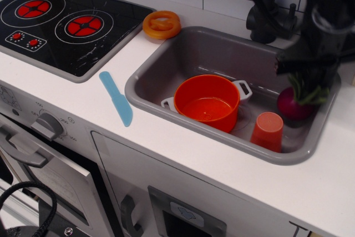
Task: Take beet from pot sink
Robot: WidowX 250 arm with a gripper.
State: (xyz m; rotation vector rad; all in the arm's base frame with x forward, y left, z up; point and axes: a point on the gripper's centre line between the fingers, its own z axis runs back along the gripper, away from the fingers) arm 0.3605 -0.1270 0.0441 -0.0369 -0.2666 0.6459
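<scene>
- Magenta beet [294,104] hangs below the pincer [310,79], pinched by its green stalks, low at the sink's [166,62] right end.
- Orange pot [206,102] stands empty, left of the pincer.
- Next, I think: lower and release.
</scene>
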